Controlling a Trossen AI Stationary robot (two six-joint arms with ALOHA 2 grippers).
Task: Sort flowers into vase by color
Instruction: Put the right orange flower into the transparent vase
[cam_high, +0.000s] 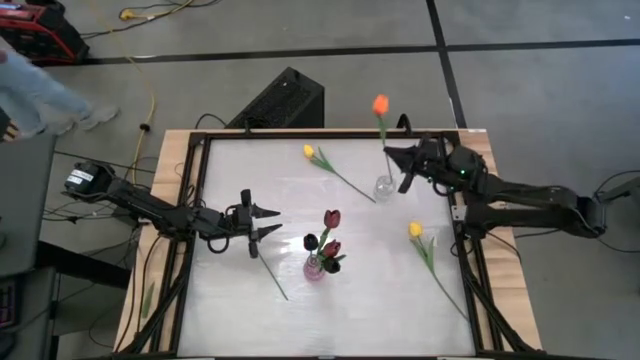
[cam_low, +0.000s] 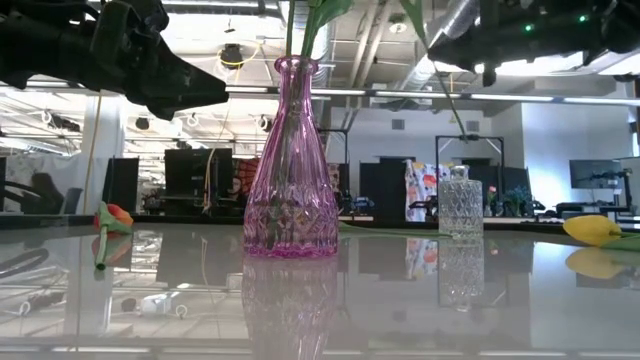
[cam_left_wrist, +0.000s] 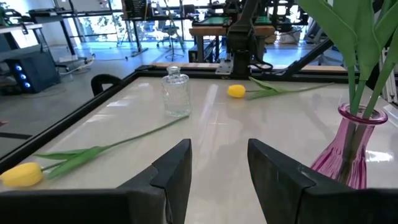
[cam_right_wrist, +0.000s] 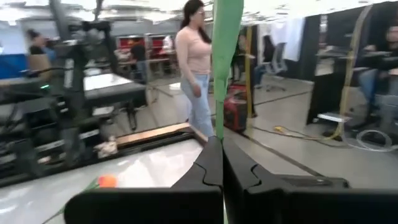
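Roughly halfway through, I'd say. Starting at the near edge of the table (cam_high: 250, 330): a loose yellow tulip (cam_high: 415, 230) lies toward the near right corner, its stem running down to the right edge, so that 1 isn't sorted yet. Next up, about the middle of the table, the pink vase (cam_high: 316, 267) already holds the dark maroon tulips (cam_high: 331, 218), looks like 4 heads, so that color seems done. A thin green stem (cam_high: 272, 278) lies just left of that vase; I can't tell which flower it belongs to.

The left gripper (cam_high: 270, 222) hovers left of the pink vase with its fingers spread apart and nothing between them, basically waiting.

Further back, a second yellow tulip (cam_high: 309, 152) lies near the far edge, unsorted as well. Just right of its stem end is the clear vase (cam_high: 384, 186), and the right gripper (cam_high: 398, 165) is over it, pinched tight on the green stem of the orange-red tulip (cam_high: 380, 105), whose head sticks out past the far edge. I'd guess that 1 is going into the clear vase, then both yellows are left.
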